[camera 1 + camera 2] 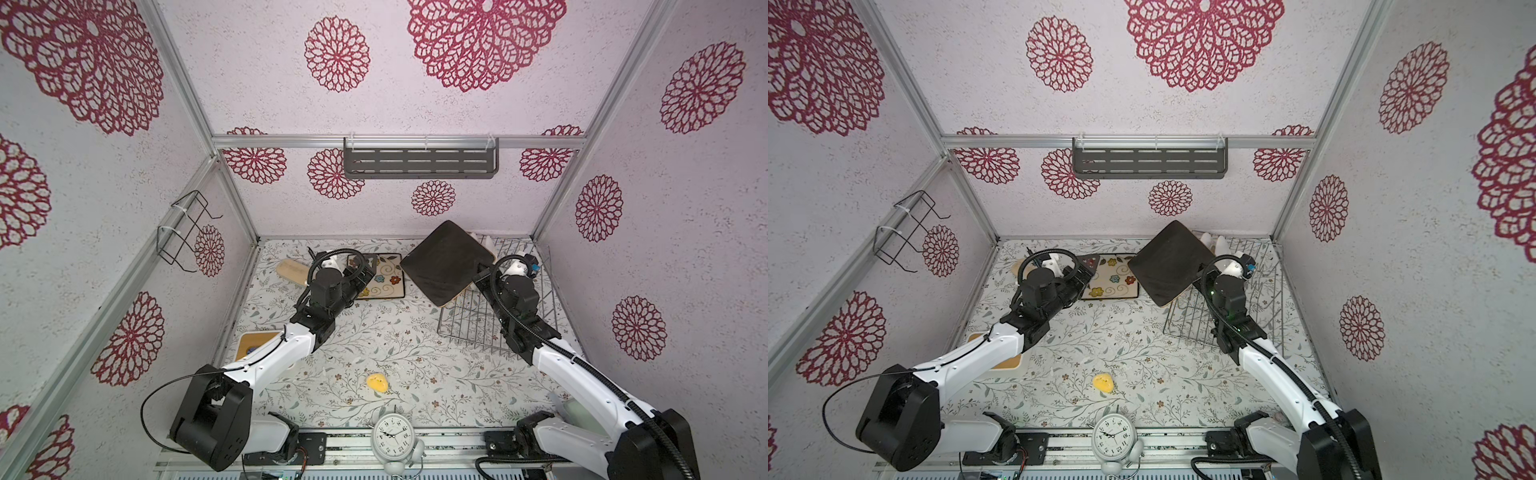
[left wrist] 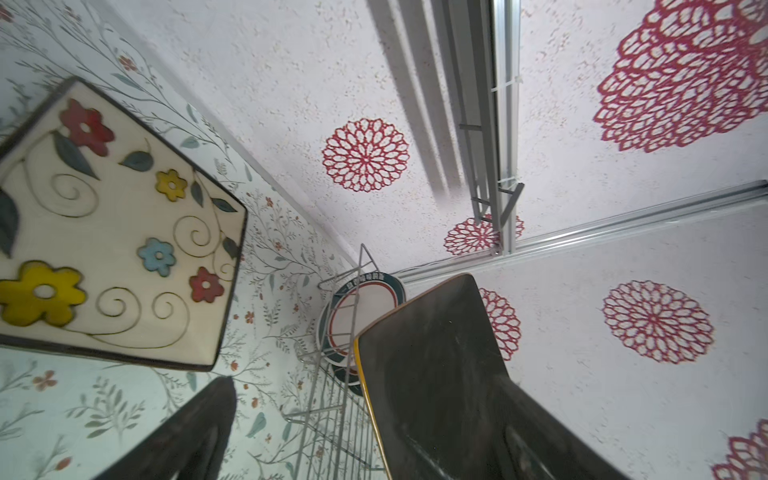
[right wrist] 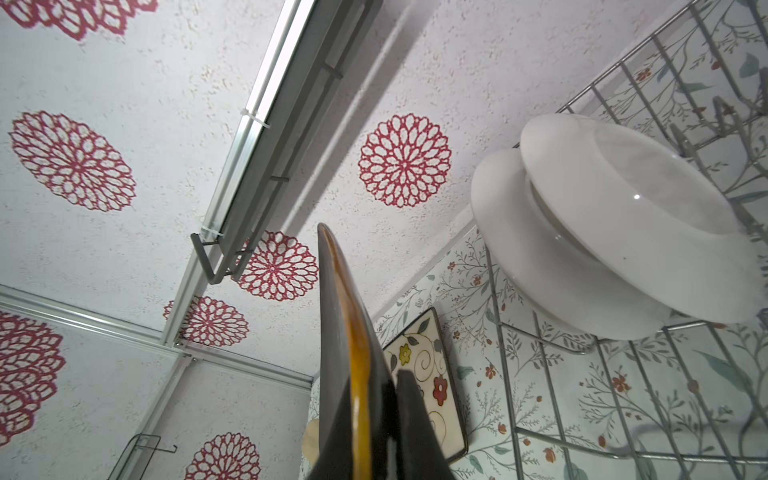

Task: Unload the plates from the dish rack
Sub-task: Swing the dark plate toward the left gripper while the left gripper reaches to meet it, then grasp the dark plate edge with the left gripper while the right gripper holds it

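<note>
In both top views my right gripper point(image 1: 478, 277) point(image 1: 1200, 279) is shut on the edge of a dark square plate point(image 1: 445, 262) point(image 1: 1168, 266), held tilted in the air over the left end of the dish rack point(image 1: 469, 330) point(image 1: 1190, 322). The right wrist view shows that plate point(image 3: 340, 332) edge-on, clamped in the gripper point(image 3: 374, 436). Round white plates point(image 3: 602, 232) point(image 2: 365, 305) stand at the rack's far end. A flowered square plate point(image 1: 388, 279) point(image 2: 116, 232) lies flat on the table. My left gripper point(image 1: 365, 270) point(image 1: 1086, 270) is open beside it, holding nothing.
A white alarm clock point(image 1: 392, 436) stands at the front edge. A yellow piece point(image 1: 377, 383) lies mid-table. There is a beige object point(image 1: 291, 270) at the back left and a yellow-faced box point(image 1: 253, 343) under the left arm. A grey slotted shelf point(image 1: 419, 162) and a black wire holder point(image 1: 183, 232) hang on the walls.
</note>
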`<state>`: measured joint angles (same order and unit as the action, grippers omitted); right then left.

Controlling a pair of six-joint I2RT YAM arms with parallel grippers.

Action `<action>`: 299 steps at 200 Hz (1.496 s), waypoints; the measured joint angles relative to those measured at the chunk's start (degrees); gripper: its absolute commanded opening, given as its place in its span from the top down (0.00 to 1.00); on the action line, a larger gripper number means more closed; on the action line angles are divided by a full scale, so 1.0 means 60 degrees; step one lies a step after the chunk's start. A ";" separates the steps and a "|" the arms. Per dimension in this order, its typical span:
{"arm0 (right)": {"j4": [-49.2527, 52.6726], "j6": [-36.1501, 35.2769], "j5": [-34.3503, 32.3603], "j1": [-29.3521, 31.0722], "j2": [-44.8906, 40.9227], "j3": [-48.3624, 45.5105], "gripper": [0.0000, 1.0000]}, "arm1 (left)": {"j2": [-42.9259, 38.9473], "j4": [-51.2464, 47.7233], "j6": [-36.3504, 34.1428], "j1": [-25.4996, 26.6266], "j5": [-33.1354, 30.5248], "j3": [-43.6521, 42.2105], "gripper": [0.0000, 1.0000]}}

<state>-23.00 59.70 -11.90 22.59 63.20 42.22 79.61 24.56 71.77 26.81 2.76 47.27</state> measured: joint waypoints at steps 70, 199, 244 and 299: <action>-0.0987 0.0386 0.0251 0.0000 0.0000 -0.0025 1.00 | 0.1209 0.1472 0.0474 0.0816 0.0841 0.0597 0.02; -0.1636 0.1002 0.0597 0.0000 0.0000 -0.0335 1.00 | 0.2269 0.2812 0.0882 0.1384 0.1355 0.0991 0.22; -0.2018 0.1217 0.0754 0.0000 0.0000 -0.0419 1.00 | 0.2721 0.3523 0.1053 0.1461 0.1388 0.0991 0.43; -0.2073 0.1235 0.0787 0.0000 0.0004 -0.0419 1.00 | 0.2987 0.4244 0.1275 0.1563 0.1472 0.1005 0.63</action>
<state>-35.44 67.11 -7.18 22.59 63.22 39.70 97.54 50.02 79.42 36.18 11.60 53.30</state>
